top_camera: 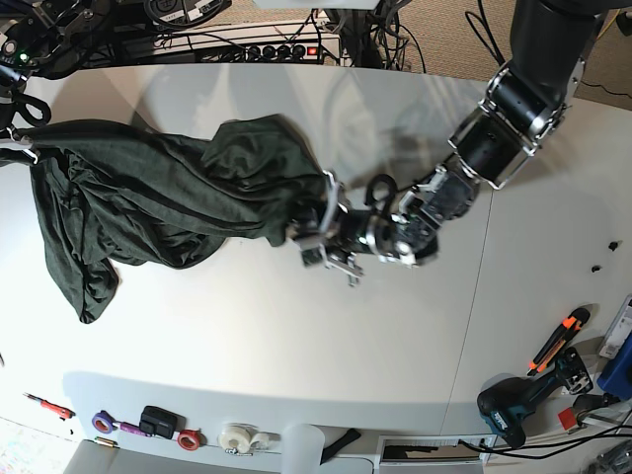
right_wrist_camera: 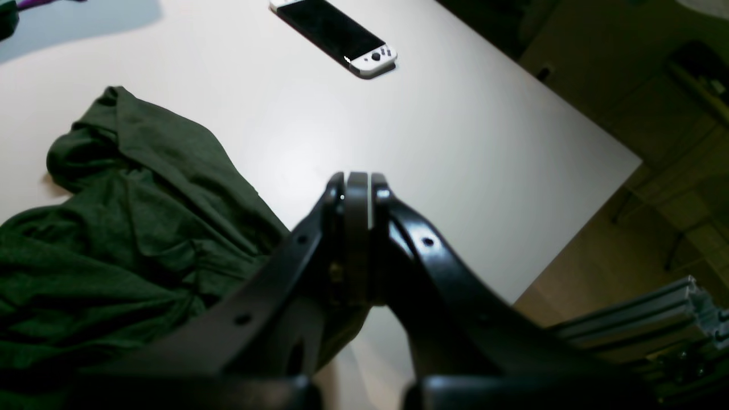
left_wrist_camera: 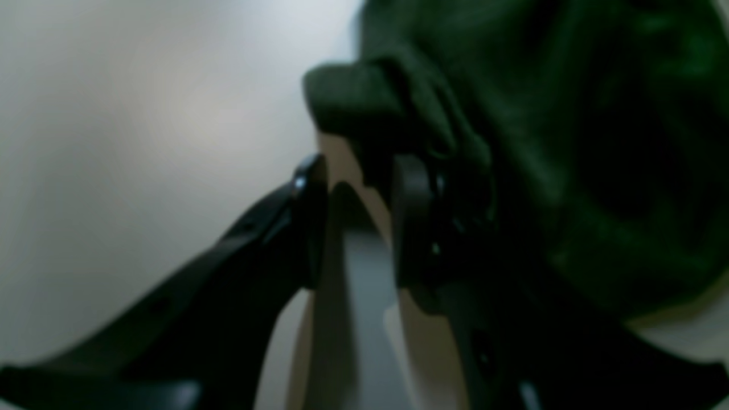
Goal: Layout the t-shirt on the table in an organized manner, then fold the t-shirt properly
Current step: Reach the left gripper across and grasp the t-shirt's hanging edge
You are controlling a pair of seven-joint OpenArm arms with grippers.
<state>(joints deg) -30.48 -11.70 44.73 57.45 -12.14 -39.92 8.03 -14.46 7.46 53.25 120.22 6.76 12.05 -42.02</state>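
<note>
The t-shirt (top_camera: 168, 193) lies bunched and rumpled across the left half of the white surface (top_camera: 296, 336), one end hanging down toward the near left. The left gripper (top_camera: 314, 235) reaches in from the right, its fingers (left_wrist_camera: 413, 216) partly apart with a fold of the green cloth between them at the shirt's right edge. The right gripper (right_wrist_camera: 357, 188) has its fingers pressed together on the shirt's far-left end, holding it up off the table — a handheld game console (right_wrist_camera: 336, 35) lies farther off.
</note>
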